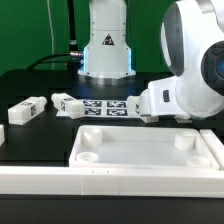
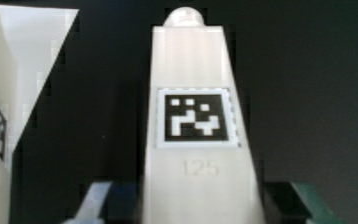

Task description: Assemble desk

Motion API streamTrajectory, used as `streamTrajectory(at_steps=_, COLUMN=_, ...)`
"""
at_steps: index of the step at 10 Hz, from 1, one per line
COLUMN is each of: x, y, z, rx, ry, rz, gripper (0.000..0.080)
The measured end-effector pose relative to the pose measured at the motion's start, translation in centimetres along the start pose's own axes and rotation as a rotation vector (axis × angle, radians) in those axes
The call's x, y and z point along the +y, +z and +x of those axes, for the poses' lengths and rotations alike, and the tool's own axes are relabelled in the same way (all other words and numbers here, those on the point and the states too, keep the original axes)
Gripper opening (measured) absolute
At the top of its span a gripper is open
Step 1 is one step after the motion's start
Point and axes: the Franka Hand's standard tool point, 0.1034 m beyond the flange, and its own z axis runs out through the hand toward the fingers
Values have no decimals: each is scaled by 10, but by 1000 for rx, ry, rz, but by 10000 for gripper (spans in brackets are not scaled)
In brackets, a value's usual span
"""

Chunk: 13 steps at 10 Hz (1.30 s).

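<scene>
**Desk kit, loose, nothing fitted that you can see**

- Slab [image 1: 150, 152]: lies flat on the table [image 1: 30, 138], rim and round corner sockets facing up, likely so legs can go in from above. The sockets that show are empty.
- Leg [image 2: 197, 120]: lies beyond the slab's far rim, tagged face up, rounded tip pointing away from the wrist. It runs straight down the middle of the wrist view, which suggests you have lined up to grip across its narrow sides.
- Gripper [image 2: 197, 208]: partway closed, fingers [image 2: 101, 200] one on each side of this leg. A thin dark strip shows beside each. The tips are blurred and cut off, so you cannot tell whether they have hold.
- Second leg [image 2: 16, 100]: just beside the first, apart from it, and cut off at the edge.
- Loose pieces [image 1: 25, 110]: beyond the slab's far rim, toward the exterior view's left. They are probably legs.
- Marker board [image 1: 105, 107]: beyond the slab's far rim.
- Rail [image 1: 40, 178]: along the slab's near side.
- Arm [image 1: 190, 80]: in the exterior view it hides the grip from you
</scene>
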Motion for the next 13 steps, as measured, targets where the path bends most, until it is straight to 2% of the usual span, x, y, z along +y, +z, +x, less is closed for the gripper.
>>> streamTrajectory(at_steps=2, x=0, y=-5, z=0, rx=7, ry=-21, rz=1, gripper=289)
streamTrajectory(at_steps=4, x=0, y=-18, z=-10, rx=16, ry=-53, rz=1, gripper=289)
streamTrajectory(at_steps=6, x=-2, y=-39, z=-28, rx=22, ry=-77, rz=-6, gripper=289)
streamTrajectory(at_steps=8, x=-5, y=-71, z=-50, rx=32, ry=-98, rz=-12, gripper=291)
streamTrajectory(at_steps=9, x=-5, y=-71, z=-44, rx=71, ry=-97, rz=-11, gripper=291)
streamTrajectory(at_steps=11, x=-5, y=-70, z=-44, rx=71, ry=-97, rz=-11, gripper=291)
streamTrajectory(at_steps=12, x=-4, y=-76, z=-32, rx=177, ry=-115, rz=-6, gripper=291)
streamTrajectory(at_steps=13, x=0, y=-86, z=-41, rx=214, ry=-121, rz=-5, gripper=291)
